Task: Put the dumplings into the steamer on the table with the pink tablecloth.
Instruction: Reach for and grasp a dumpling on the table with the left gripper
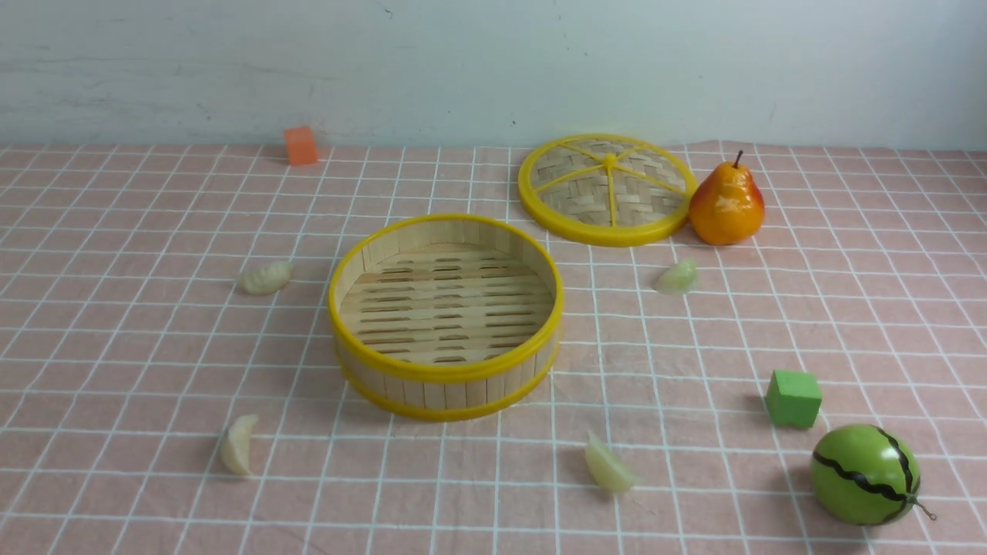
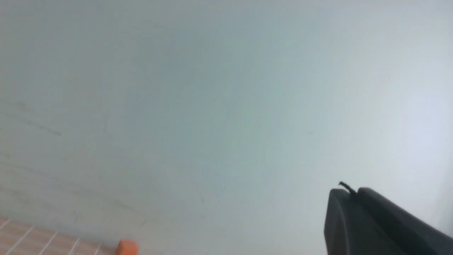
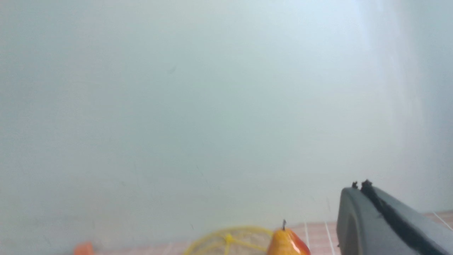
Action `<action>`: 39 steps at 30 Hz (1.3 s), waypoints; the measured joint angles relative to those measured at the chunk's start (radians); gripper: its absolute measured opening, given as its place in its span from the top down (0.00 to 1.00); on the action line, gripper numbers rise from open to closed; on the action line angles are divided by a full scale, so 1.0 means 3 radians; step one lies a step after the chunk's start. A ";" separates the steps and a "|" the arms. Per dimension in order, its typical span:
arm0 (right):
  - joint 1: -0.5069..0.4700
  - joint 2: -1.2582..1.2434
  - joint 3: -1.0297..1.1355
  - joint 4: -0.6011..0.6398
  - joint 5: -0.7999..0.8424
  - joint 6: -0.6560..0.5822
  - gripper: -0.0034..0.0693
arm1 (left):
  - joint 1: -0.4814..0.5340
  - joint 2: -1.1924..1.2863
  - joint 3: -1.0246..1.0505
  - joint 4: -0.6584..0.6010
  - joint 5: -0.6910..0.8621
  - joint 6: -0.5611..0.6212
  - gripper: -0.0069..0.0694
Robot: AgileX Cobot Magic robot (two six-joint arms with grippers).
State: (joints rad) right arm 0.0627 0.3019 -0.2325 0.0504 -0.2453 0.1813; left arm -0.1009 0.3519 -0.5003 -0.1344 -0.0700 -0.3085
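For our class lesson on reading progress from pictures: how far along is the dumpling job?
Done: nothing visible; the steamer is uncovered but empty. In hand: nothing; the left gripper and right gripper are shut on nothing. Left: all four dumplings lie on the pink tablecloth.

Pale dumplings [image 1: 611,465] lie around the open steamer [image 1: 446,389].

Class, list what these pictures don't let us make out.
- Front view: both grippers lie outside the frame.
- Left wrist view: the orange block is cut off by the lower edge.
- Right wrist view: the woven lid is cut off by that edge, partly hidden behind the pear.
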 joint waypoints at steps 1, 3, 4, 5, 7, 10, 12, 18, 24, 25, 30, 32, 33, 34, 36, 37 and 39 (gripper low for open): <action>0.0000 0.0033 -0.0020 -0.0008 0.0026 0.0000 0.98 | 0.0000 0.0095 -0.0057 0.0000 0.0040 0.0014 0.93; 0.0000 0.0485 -0.0232 -0.0102 0.0377 -0.0204 0.97 | 0.0000 0.0668 -0.0416 0.0000 0.0375 0.0065 0.93; 0.0000 0.0630 -0.0289 -0.0113 0.0497 -0.0240 0.97 | 0.0000 0.0851 -0.0502 0.0000 0.0488 0.0072 0.93; 0.0000 0.0844 -0.0387 -0.0116 0.0724 -0.0267 0.97 | 0.0000 0.1120 -0.0708 0.0016 0.0792 0.0118 0.93; 0.0012 0.1188 -0.0616 -0.0087 0.1258 -0.0267 0.96 | 0.0000 0.1597 -0.1006 0.0036 0.1303 0.0264 0.93; 0.0095 0.1618 -0.0983 -0.0051 0.1993 -0.0304 0.96 | 0.0000 0.2147 -0.1340 0.0043 0.1854 0.0521 0.93; 0.0158 0.1808 -0.1144 -0.0038 0.2266 -0.0359 0.96 | 0.0000 0.2379 -0.1468 0.0030 0.2012 0.0616 0.93; 0.0575 0.2494 -0.1584 0.0134 0.2719 -0.0837 0.96 | 0.0000 0.3332 -0.2187 -0.0039 0.2271 0.0898 0.93; 0.0741 0.2786 -0.1601 0.0189 0.2749 -0.1081 0.95 | 0.0000 0.4301 -0.3127 -0.0016 0.2772 0.1173 0.81; 0.0741 0.2791 -0.1601 0.0189 0.2749 -0.1087 0.95 | 0.0000 0.4333 -0.3159 -0.0016 0.2795 0.1182 0.79; 0.0741 0.2911 -0.1602 0.0189 0.2645 -0.1127 0.95 | 0.0000 0.5153 -0.3949 0.0056 0.3083 0.1551 0.42; 0.0741 0.2968 -0.1602 0.0189 0.2617 -0.1129 0.95 | 0.0000 0.5449 -0.4201 0.0128 0.3023 0.1669 0.31; 0.0741 0.3002 -0.1602 0.0189 0.2609 -0.1133 0.95 | 0.0000 0.5628 -0.4343 0.0189 0.2977 0.1697 0.27; 0.0741 0.3008 -0.1602 0.0189 0.2609 -0.1133 0.95 | 0.0000 0.5659 -0.4388 0.0202 0.2970 0.1701 0.26; 0.0741 0.3061 -0.1602 0.0201 0.2607 -0.1141 0.94 | 0.0000 0.6005 -0.4621 0.0391 0.2923 0.1709 0.22; 0.0741 0.3072 -0.1602 0.0211 0.2607 -0.1141 0.94 | 0.0000 0.6135 -0.4712 0.0485 0.2919 0.1702 0.21; 0.0741 0.3088 -0.1602 0.0240 0.2604 -0.1150 0.94 | 0.0000 0.6358 -0.4859 0.0665 0.2882 0.1620 0.21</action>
State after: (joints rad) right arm 0.2849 1.2282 -0.7132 0.1225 0.5360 -0.1637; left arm -0.1009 2.2593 -1.9579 0.0650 0.7946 0.1774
